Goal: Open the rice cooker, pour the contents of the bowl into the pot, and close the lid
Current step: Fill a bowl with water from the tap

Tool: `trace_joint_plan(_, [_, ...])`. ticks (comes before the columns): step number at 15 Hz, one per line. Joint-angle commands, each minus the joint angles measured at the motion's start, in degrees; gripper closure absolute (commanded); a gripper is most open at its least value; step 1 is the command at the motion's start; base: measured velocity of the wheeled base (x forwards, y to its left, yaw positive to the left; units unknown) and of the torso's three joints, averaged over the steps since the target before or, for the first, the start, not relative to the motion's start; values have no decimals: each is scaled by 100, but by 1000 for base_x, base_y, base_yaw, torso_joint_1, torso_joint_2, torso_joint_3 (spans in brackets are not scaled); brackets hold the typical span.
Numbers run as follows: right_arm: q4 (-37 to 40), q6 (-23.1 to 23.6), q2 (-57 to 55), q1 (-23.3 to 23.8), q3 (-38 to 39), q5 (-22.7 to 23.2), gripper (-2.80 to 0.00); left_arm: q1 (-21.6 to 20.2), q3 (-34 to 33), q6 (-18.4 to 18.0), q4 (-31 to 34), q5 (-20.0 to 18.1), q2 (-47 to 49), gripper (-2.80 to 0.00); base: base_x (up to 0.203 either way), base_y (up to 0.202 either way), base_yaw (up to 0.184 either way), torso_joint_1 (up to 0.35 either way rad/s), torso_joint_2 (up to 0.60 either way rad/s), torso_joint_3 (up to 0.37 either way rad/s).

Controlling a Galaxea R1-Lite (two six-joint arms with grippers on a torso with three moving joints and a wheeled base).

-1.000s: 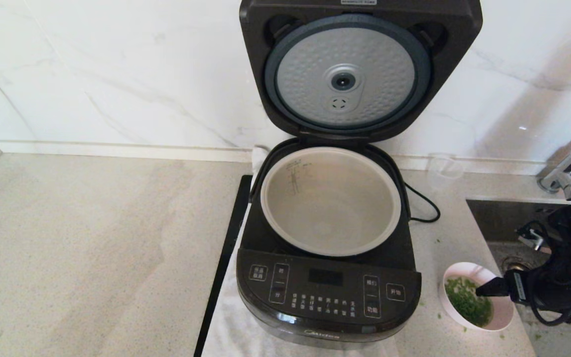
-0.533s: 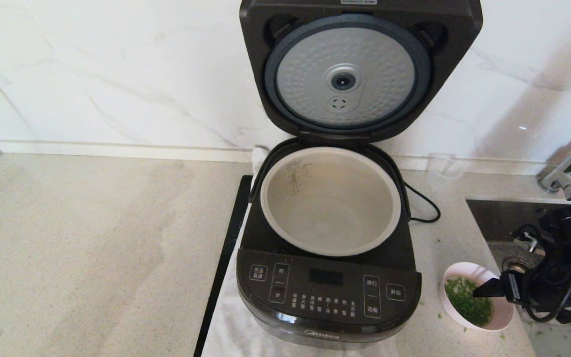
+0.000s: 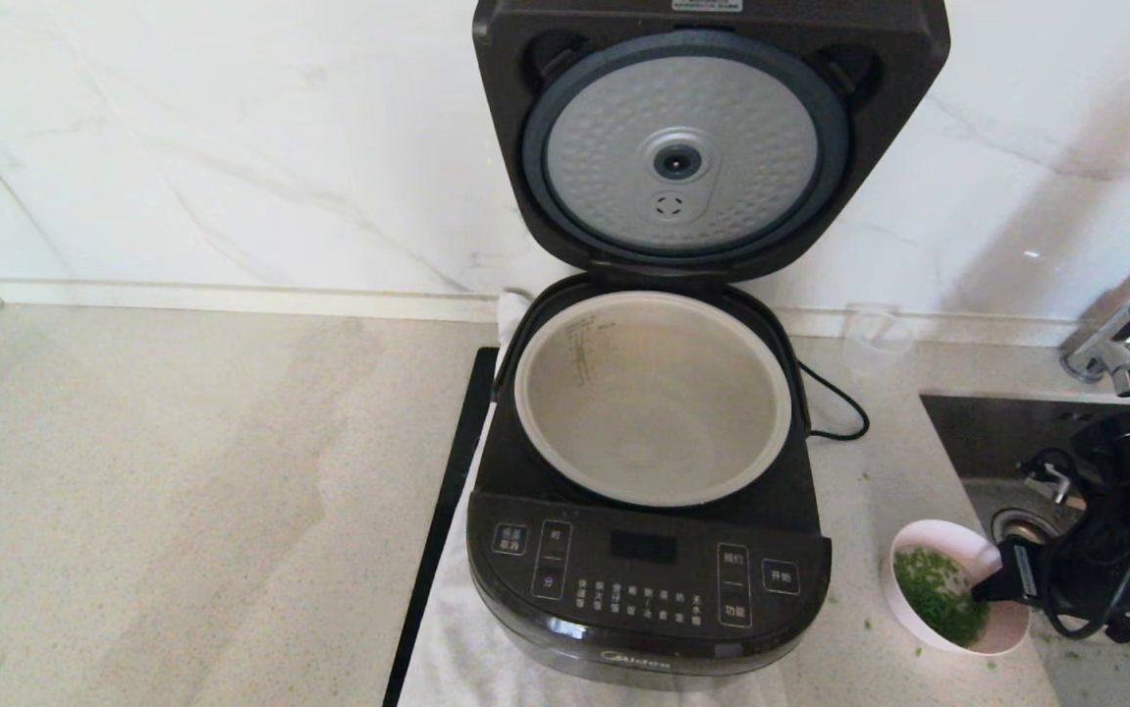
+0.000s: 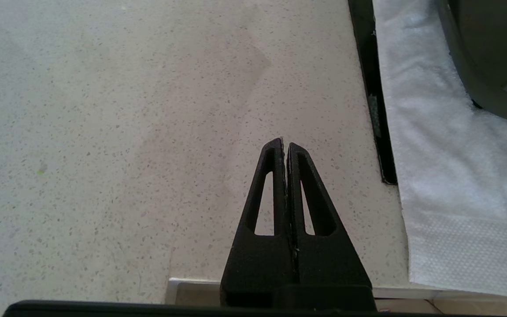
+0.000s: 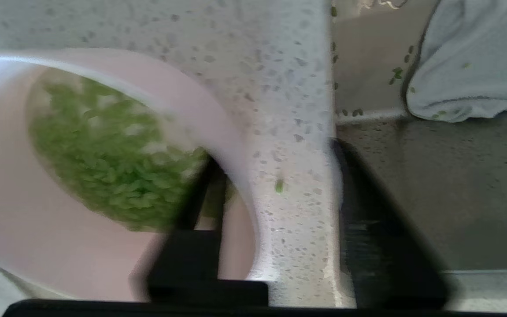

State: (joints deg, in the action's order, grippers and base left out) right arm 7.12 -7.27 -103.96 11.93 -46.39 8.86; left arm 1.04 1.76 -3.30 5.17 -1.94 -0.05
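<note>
beside the rice cooker [image 3: 648,579], pink bowl [image 3: 957,587] holds green bits [image 3: 938,594].

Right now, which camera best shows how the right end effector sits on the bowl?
Right wrist view: one finger is inside the bowl, the other outside, open across its wall by the green bits. Head view shows the end effector at the bowl's sink-side rim. Left wrist view misses it.

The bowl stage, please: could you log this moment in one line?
lid open | pot empty | right gripper open, straddling bowl rim | left gripper shut, idle
</note>
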Motion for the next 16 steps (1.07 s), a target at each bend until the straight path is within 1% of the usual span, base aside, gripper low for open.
trace_joint_plan(1, [9,-12,-27,-7,7,20,0,2,0,-4,2,1,-4,0,0,0,0,0,0,0])
trace_joint_plan(9, [28,-132,283,-7,-2,60,0,2,0,-4,2,1,-4,0,0,0,0,0,0,0])
trace_joint_plan(12, [103,-304,623,18,-104,121,0,2,0,-4,2,1,-4,0,0,0,0,0,0,0])
trace_joint_plan(14, [532,-319,791,192,-347,336,0,2,0,-4,2,1,-4,0,0,0,0,0,0,0])
trace_joint_plan(16, [1026,-319,912,506,-635,776,0,2,0,-4,2,1,-4,0,0,0,0,0,0,0])
